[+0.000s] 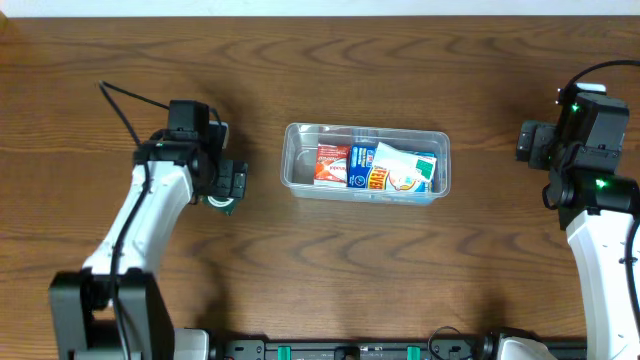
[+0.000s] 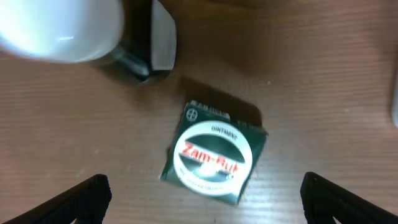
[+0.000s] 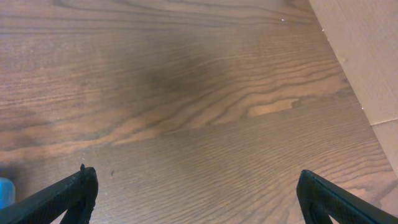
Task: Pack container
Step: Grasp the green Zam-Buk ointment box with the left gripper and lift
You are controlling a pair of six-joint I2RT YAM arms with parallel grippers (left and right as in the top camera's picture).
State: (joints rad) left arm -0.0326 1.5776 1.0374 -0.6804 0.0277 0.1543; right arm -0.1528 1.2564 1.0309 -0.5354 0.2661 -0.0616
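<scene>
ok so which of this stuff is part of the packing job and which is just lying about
Job: container; the boxes already in it; green Zam-Buk ointment pack on the wood under the open left tool.
Just there: wooden table; right tool, open over bare wood.

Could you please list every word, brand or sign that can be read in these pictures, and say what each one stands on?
"Zam-Buk": red letters across the middle of the green box.
"OINTMENT": small, above that name on the same box.
Round logo at the box's corner: too blurred to read.
Print on the packs in the container: too small to read.
</scene>
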